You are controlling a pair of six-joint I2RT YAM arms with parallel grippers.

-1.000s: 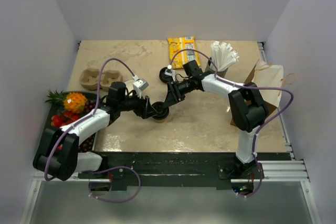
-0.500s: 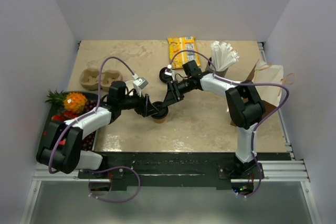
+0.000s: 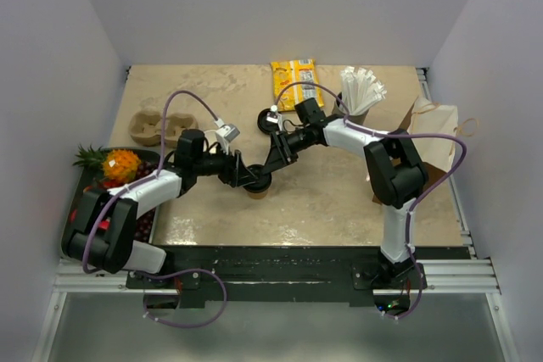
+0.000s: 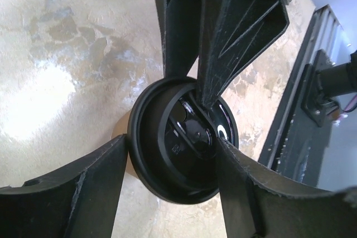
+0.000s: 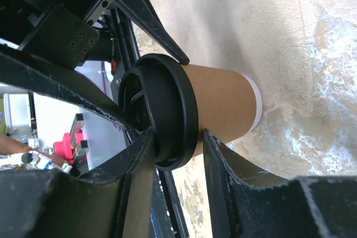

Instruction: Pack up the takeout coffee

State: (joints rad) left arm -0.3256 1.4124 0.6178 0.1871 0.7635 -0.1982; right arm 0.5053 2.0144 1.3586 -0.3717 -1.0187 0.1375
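Mottled beige, stone-look tabletop (image 3: 339, 201), plain pale walls (image 3: 280, 6). Just 7 o'clock of centre stands a smooth kraft cup (image 5: 223, 101) with its round glossy black lid (image 4: 162, 185) on (recessed top). The left gripper (image 4: 174, 151) clamps the lid from 9 o'clock; the right gripper (image 5: 177, 144) pinches its rim from 1 o'clock.

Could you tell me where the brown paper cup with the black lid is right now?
In the top view, the lidded cup stands slightly left of centre on the table, where the left gripper and right gripper meet around its lid.
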